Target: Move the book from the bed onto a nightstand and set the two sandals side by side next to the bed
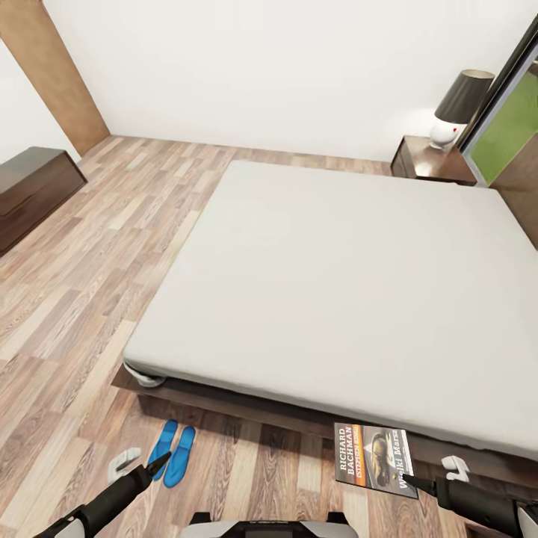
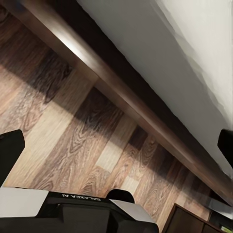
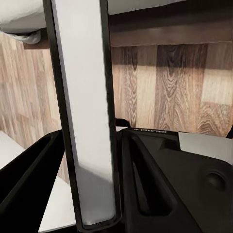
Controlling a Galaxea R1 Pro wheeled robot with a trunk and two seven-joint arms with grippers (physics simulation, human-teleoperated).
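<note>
You're holding the book clamped in your right claw just off the bed; left claw is sitting apart, hovering by both sandals on the floor.

You have a lamp with a dark shade and white base at about one o'clock, a long dark cabinet at ten o'clock against the wall, and a brown wooden door panel beyond it at eleven.
</note>
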